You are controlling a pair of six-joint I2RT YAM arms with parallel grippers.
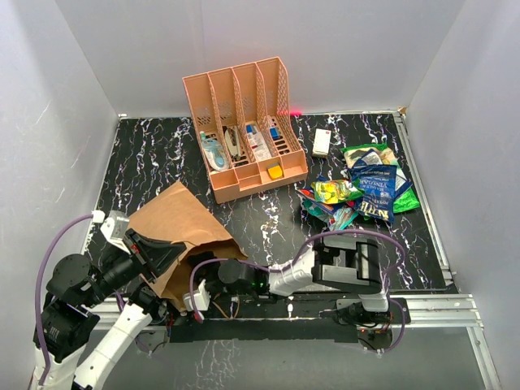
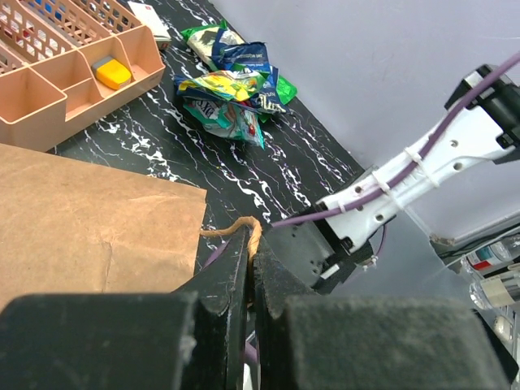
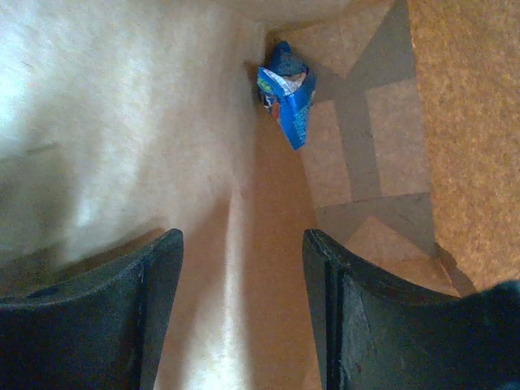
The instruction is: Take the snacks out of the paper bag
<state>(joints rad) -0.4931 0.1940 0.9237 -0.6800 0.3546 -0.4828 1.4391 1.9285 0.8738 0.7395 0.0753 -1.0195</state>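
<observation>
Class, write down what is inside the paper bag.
One small blue snack packet lies deep in the paper bag, near its base, ahead of the open right gripper. Nothing else shows, but the fingers cover the nearer floor of the bag.

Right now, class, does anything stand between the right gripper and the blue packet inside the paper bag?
Nothing visible: the open right gripper faces the blue packet down the paper bag, only bare paper between.

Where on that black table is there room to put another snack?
Bare tabletop lies between the brown paper bag and the glossy snack pile, and left of the orange slotted rack. It is mostly bare around that pile.
</observation>
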